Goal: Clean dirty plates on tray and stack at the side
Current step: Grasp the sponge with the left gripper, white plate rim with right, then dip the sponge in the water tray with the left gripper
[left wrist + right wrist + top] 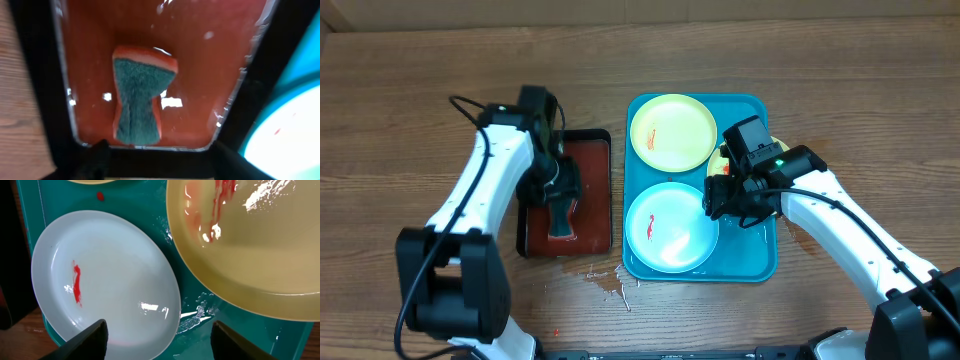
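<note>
Left tool [160, 150] hung over the dark red tray [592, 150], jaws well apart and gripping nothing, just short of the sponge [141, 97] lying in it. Beside it on the bench [410, 80] sat the turquoise tray [760, 264] with three red-smeared plates: far plate [672, 132], near plate [665, 228], right-hand plate [250, 270]. Right tool [160, 330] hovered over them, jaws apart and empty.

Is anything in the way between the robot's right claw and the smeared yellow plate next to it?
No, nothing visible is. The right gripper hangs open over the blue tray, and the yellow plate lies bare right by its fingers. The white plate sits off to the side.
</note>
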Robot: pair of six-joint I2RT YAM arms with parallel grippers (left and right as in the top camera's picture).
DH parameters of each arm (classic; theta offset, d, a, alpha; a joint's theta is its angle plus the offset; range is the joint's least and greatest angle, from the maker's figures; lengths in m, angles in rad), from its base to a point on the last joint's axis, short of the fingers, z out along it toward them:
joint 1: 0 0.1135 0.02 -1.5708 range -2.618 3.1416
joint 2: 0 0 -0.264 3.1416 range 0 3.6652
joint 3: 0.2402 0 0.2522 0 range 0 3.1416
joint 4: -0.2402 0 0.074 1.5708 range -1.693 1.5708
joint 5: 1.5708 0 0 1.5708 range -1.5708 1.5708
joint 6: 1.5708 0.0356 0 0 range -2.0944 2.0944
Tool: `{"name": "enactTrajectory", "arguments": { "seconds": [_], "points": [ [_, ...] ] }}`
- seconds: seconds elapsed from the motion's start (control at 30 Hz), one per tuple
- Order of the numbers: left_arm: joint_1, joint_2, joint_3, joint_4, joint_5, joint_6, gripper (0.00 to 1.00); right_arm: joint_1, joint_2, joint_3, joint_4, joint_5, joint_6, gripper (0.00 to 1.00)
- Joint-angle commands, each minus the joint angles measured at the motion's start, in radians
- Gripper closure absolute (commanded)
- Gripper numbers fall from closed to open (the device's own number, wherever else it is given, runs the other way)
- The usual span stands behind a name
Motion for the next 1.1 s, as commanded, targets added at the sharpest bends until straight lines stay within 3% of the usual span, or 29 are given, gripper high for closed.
{"name": "enactTrajectory", "arguments": {
  "seconds": [0.0,0.27,0.37,0.4,0.53,0.7,0.73,0.83,0.9,0.97,1.07],
  "points": [
    [-0.019,0.046,-0.071,0.036,-0.018,-0.014,0.4,0.006,-0.001,0.001,-0.01,-0.006,-0.014,0.33],
    [-0.03,0.094,-0.175,0.149,-0.063,-0.032,0.64,0.006,-0.001,0.0,-0.063,-0.041,-0.011,0.32],
    [-0.03,0.095,-0.184,0.193,-0.094,-0.031,0.84,0.006,-0.001,-0.01,-0.064,-0.061,-0.011,0.32],
    [-0.03,0.095,-0.184,0.204,-0.1,-0.029,0.96,0.006,-0.001,-0.017,-0.058,-0.061,-0.011,0.32],
    [-0.03,0.094,-0.17,0.215,-0.093,-0.015,0.96,0.006,-0.001,-0.08,0.006,-0.058,-0.011,0.32],
    [-0.03,0.094,-0.078,0.108,-0.087,-0.008,0.96,0.006,-0.001,-0.187,0.137,-0.06,-0.016,0.34],
    [-0.03,0.094,-0.057,0.089,-0.087,-0.002,0.93,0.006,-0.001,-0.208,0.164,-0.065,-0.025,0.34],
    [-0.03,0.094,-0.001,0.042,-0.088,0.016,0.66,0.006,-0.001,-0.264,0.235,-0.096,-0.057,0.41],
    [-0.03,0.094,0.026,0.018,-0.088,0.031,0.58,0.006,0.0,-0.297,0.274,-0.095,-0.056,0.46],
    [-0.03,0.094,0.037,0.008,-0.09,0.041,0.5,0.006,0.0,-0.32,0.31,-0.084,-0.049,0.57],
    [-0.029,0.094,0.038,0.01,-0.092,0.042,0.46,0.006,0.0,-0.333,0.339,-0.018,0.0,0.7]
  ]
}}
